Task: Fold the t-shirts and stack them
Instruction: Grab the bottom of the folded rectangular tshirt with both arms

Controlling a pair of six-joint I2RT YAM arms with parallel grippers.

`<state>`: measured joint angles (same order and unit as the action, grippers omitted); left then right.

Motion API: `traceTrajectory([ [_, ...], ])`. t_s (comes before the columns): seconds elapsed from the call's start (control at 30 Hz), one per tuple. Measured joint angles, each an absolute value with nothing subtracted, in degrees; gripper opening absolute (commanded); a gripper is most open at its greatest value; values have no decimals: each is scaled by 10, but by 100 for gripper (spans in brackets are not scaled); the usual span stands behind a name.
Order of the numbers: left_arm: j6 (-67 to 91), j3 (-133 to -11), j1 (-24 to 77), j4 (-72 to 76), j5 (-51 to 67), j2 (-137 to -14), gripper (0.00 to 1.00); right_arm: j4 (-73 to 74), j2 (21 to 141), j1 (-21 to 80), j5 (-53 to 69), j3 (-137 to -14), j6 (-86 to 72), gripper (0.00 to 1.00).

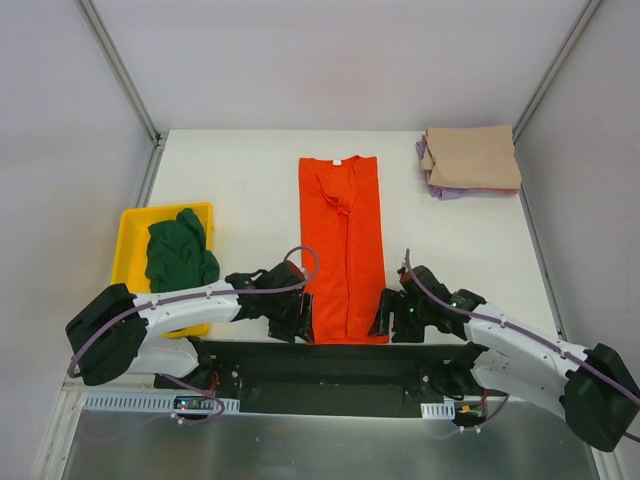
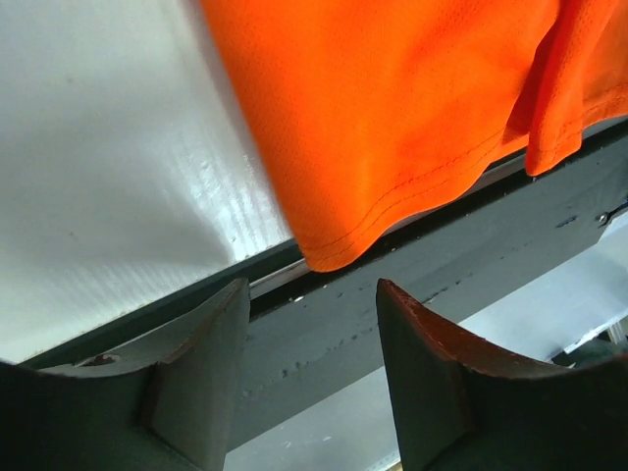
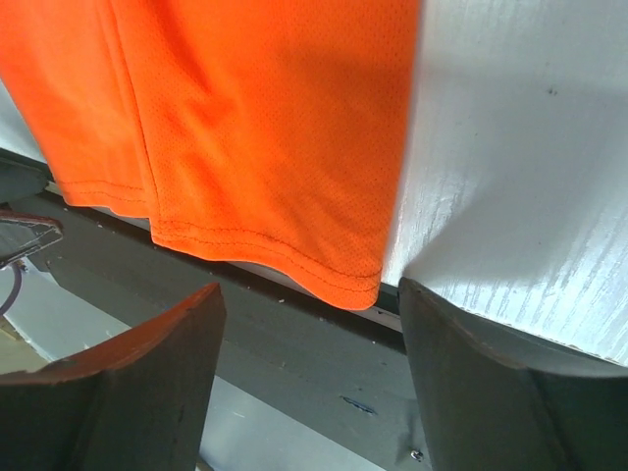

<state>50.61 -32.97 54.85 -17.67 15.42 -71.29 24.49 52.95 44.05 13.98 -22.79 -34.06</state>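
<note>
White tabletop [image 1: 240,190] between pale side panels, seen from above and from both wrists.

Left fingers [image 2: 196,373]: parted, with nothing between them, at the near edge of the tabletop. The hem corner of the orange-red t-shirt [image 2: 392,118] lies just ahead of the gap, and neither finger touches the cloth.

Right fingers [image 3: 147,383]: likewise spread and empty, facing the opposite hem corner, which also lies just ahead of the gap and untouched.

In the top view the two sets of fingers flank the hem, one on each side.

Orange-red t-shirt: folded lengthwise into a narrow strip, flat along the middle of the tabletop. The collar points toward the far edge. The hem is at the near edge, where it laps slightly over the black rail [image 1: 300,375] that carries the arm bases.

Dark green t-shirt [image 1: 180,250]: crumpled in the yellow tray [image 1: 130,235], which sits at the left edge of the tabletop.

Tan t-shirt [image 1: 472,155]: folded, at the far right corner, lying on the pale purple t-shirt [image 1: 447,193]. Only the near and left margins of the purple one show.
</note>
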Motion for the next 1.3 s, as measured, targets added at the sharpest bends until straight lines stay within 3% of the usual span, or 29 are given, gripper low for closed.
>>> traceTrajectory([
  [0.27, 512, -348, 552, -148, 149, -765, 32, 242, 554, 441, 135, -228, -346, 50],
  [0.43, 515, -351, 556, -140, 149, -790, 13, 243, 564, 440, 122, -228, -346, 36],
  [0.5, 515, -352, 555, -139, 149, -797, 0, 243, 566, 440, 114, -228, -347, 25],
  [0.6, 516, -352, 556, -138, 149, -797, 0, 243, 568, 440, 101, -227, -346, 1],
  [1.3, 504, -334, 545, -141, 164, -689, 0, 256, 458, 439, 125, -215, -332, 0],
])
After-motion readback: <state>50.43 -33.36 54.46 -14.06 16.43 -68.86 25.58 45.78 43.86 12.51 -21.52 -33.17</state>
